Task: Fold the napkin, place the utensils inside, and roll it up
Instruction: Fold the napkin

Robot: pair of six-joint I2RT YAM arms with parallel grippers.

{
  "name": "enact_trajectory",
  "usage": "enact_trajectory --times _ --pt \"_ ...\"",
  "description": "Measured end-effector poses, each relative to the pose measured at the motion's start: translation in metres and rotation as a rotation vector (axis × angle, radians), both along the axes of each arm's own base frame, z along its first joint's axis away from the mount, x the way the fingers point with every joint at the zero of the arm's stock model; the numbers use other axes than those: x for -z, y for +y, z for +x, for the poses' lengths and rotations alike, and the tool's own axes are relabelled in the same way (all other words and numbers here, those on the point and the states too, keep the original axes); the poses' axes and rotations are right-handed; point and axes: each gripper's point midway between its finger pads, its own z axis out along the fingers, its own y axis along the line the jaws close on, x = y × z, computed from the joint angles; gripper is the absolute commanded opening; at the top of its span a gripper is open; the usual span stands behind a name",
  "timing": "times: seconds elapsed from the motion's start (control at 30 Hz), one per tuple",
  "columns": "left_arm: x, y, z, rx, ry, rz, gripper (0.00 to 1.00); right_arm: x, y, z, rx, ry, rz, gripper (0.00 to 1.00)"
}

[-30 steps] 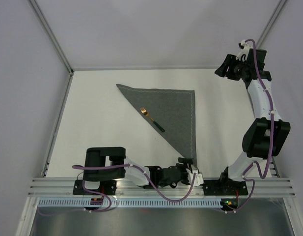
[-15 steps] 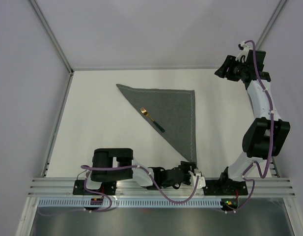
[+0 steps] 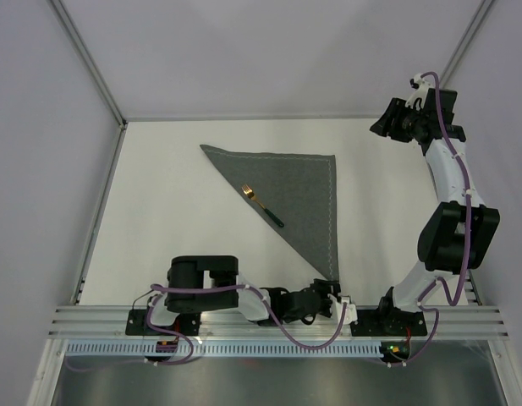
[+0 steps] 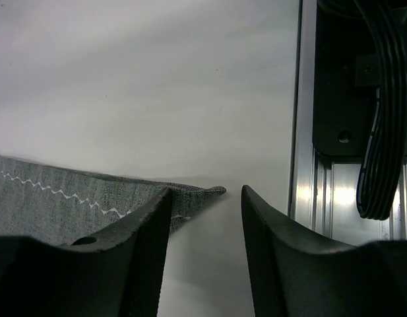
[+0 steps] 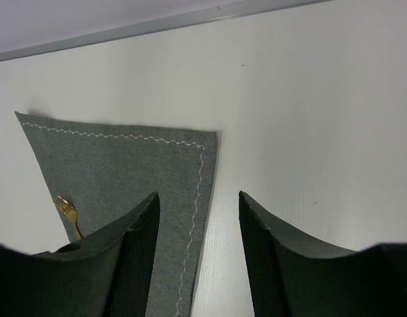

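Napkin (image 3: 304, 182) lay flat on the white table (image 3: 176, 194), a dark grey triangle with one straight edge along its far side, another down its right side, and a long slanted edge running from its far-left corner to its near corner. A pale zigzag stitch line followed the two straight edges. On the napkin, just inside the slanted edge and about halfway along it, rested a small fork (image 3: 261, 204), its gold head toward the napkin's far-left corner and its thin dark handle toward the near corner. The left gripper (image 3: 332, 292) sat low at the napkin's near corner, jaws parted by a moderate gap; in the left wrist view the pointed tip of that corner poked out from beside the left finger (image 4: 140, 251) into the gap, and nothing was pinched. Beyond the corner, to its right in that view, ran a metal rail (image 4: 302, 165) and a bundle of dark cables (image 4: 378, 132). The right gripper (image 3: 381, 127) hung raised, well apart from the napkin past its far-right corner, its jaws about half open and holding nothing, its camera looking down on that corner and the fork's head.
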Motion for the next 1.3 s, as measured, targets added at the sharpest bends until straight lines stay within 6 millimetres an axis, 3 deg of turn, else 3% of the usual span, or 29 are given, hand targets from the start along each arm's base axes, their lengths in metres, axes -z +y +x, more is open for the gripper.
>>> enact_trajectory --times 0.37,0.63,0.7,0.8,1.13,1.3 --pt "0.003 -0.003 0.004 -0.008 0.0 0.002 0.4 0.0 0.001 0.0 -0.008 -0.001 0.009 0.56" --pt "0.0 -0.004 0.011 -0.024 0.001 -0.005 0.26 0.0 -0.001 -0.001 -0.004 0.0 0.01 0.55" --pt "0.0 -0.003 0.015 -0.032 0.002 -0.005 0.12 0.0 -0.001 -0.001 -0.004 0.0 0.01 0.55" --pt "0.001 -0.001 0.02 -0.044 0.006 -0.002 0.02 0.0 -0.001 -0.001 -0.004 0.0 0.01 0.55" --pt "-0.007 -0.001 0.028 -0.078 0.055 -0.016 0.02 0.0 -0.001 -0.001 -0.004 0.0 0.01 0.55" --pt "-0.045 0.005 0.056 -0.156 0.147 -0.105 0.02 0.001 -0.001 -0.001 -0.004 0.001 0.01 0.55"
